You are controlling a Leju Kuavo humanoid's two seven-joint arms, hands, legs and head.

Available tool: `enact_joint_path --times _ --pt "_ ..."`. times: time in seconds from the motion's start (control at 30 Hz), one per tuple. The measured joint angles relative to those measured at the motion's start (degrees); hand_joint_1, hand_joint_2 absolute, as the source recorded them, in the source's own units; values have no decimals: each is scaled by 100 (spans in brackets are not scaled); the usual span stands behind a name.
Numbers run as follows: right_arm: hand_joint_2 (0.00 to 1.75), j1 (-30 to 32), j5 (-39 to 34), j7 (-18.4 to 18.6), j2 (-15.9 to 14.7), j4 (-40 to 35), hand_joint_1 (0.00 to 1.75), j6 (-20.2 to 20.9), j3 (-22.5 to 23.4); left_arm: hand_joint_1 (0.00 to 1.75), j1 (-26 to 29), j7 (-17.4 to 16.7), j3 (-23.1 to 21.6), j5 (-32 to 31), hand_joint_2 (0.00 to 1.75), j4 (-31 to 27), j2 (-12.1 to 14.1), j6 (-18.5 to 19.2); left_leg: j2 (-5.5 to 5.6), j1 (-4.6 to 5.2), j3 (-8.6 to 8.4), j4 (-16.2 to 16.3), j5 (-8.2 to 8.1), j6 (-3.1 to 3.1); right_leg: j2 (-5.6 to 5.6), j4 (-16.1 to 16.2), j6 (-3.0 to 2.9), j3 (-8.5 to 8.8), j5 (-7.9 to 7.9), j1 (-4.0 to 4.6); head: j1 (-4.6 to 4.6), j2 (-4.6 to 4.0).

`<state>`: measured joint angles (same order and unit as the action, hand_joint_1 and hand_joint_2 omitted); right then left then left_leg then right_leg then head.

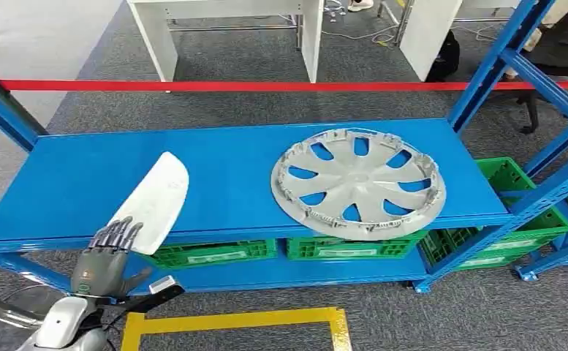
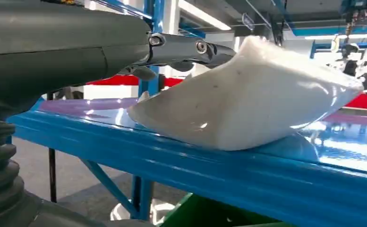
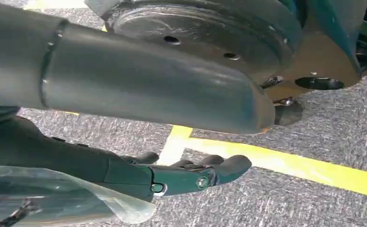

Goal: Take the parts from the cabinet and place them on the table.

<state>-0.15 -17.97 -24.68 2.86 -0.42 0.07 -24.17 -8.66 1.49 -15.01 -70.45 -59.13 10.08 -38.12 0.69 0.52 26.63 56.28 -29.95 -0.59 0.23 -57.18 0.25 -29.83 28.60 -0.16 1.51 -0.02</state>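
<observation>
Fingers of my left hand (image 1: 109,252) rest on the near end of the white part (image 1: 156,201), thumb apart below, probably to grip it where it overhangs the blue shelf (image 1: 69,183) edge. Right hand (image 3: 191,175) hangs loosely open, holding nothing. Wheel cover (image 1: 357,183) lies well apart. I read no writing.

Panel (image 1: 158,197) left of hubcap (image 1: 357,183), both on shelf (image 1: 229,157).

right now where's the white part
In the head view the white part lies at the blue shelf's front left edge, under the left hand's fingertips, left of the wheel cover.
</observation>
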Motion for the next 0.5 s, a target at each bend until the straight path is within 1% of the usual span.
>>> enact_joint_path --times 0.03,0.07,0.17,0.2,0.23,0.27,0.5 --pt "0 -1 9 2 0 0 0 -4 0 37 -18 -15 -13 -20 175 29 4 -2 0 0 0 0 0 0 0 0 0 0 0 0 0 0" --pt "0 -2 15 9 0 0 0 -7 0 134 -38 -18 -22 -44 175 66 9 -2 0 0 0 0 0 0 0 0 0 0 0 0 0 0" --pt "0 -3 52 15 0 0 0 -11 0 134 -65 -48 -46 -118 175 127 31 -13 0 0 0 0 0 0 1 0 0 -1 0 0 0 0" --pt "0 -5 57 15 0 0 0 -11 0 155 -75 -50 -55 -131 175 155 35 -13 0 0 0 0 0 0 1 0 0 -1 0 0 -2 0" --pt "0 -6 66 15 0 0 0 -11 0 169 -79 -57 -59 -138 175 175 39 -13 0 0 0 0 0 0 1 0 0 -1 0 0 -2 0" --pt "0 -7 70 15 0 0 0 -11 0 175 -84 -63 -66 -146 175 193 46 -13 0 0 0 0 0 0 1 0 0 -1 0 0 0 0" --pt "0 -14 116 17 -2 0 0 -11 0 175 -153 -101 -121 -223 175 256 77 -15 0 0 0 0 0 0 0 0 0 1 0 0 0 0"
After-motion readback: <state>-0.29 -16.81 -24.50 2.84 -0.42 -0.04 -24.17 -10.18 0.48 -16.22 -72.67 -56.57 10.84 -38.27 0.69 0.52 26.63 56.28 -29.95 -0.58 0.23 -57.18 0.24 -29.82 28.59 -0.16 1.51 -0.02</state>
